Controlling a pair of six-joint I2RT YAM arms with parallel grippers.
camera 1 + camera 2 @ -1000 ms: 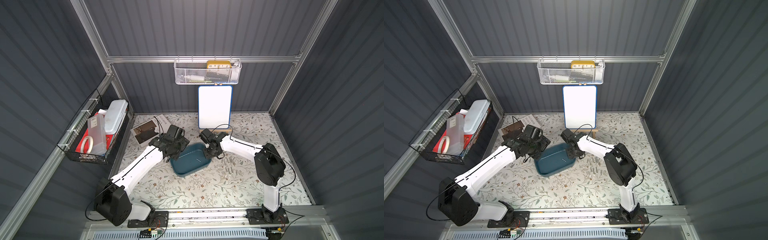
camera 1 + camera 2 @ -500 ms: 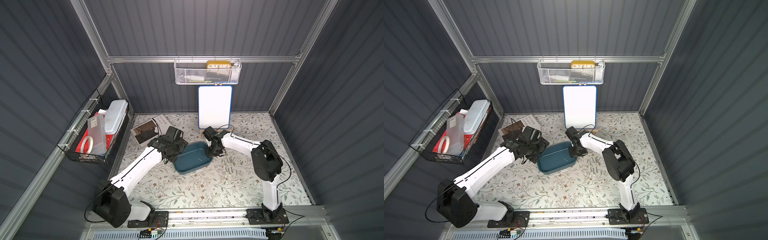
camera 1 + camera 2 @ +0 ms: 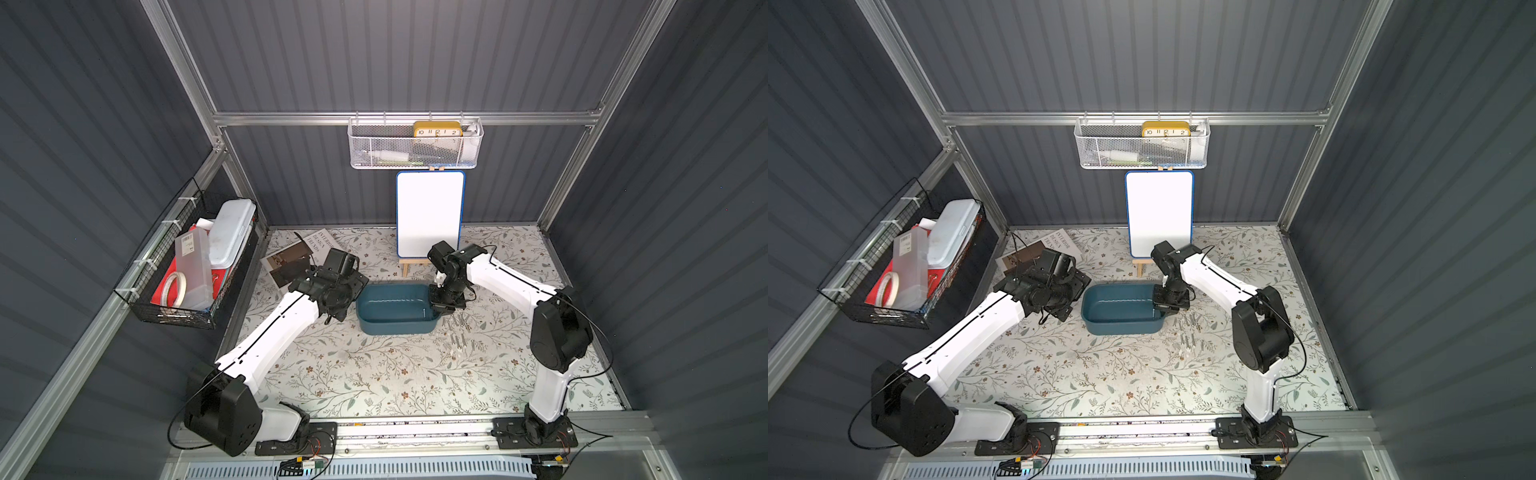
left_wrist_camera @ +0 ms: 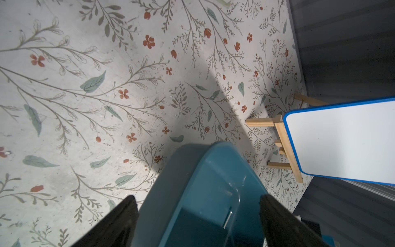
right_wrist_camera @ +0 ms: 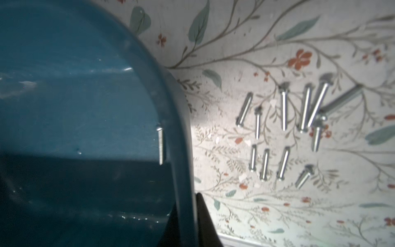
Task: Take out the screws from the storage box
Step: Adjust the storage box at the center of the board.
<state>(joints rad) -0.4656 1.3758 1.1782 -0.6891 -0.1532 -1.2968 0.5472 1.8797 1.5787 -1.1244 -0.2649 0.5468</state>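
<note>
A floral-patterned table (image 3: 374, 374) inside a dark grey enclosure is being viewed from above, with two white robot arms reaching in from the near edge. At the far left, a black wire basket (image 3: 174, 318) is hanging on the side wall and holding a translucent plastic case (image 3: 193, 266). Next, a magazine (image 3: 291, 262) is lying on the table behind the left arm.

The left claw (image 3: 358, 291) is sitting at the left end of the teal-blue storage box (image 3: 395, 328). In the left wrist view its two black fingers (image 4: 119, 222) are standing wide apart, one on each side of the box's rounded end. They are not touching it.

The storage box is being moved by the right claw mid-table, in front of a small whiteboard (image 3: 430, 216) on a wooden easel. One screw (image 5: 160, 145) is lying inside it against the inner wall, close to where the right claw (image 3: 437, 308) is gripping. That claw is holding the rim at the box's right end. In the right wrist view its fingers (image 5: 204, 220) are pinching the rim, one inside and one outside.

Just right of the box, about a dozen screws (image 5: 283, 111) are lying loose on the table in a cluster, beside the right claw and outside the box.
</note>
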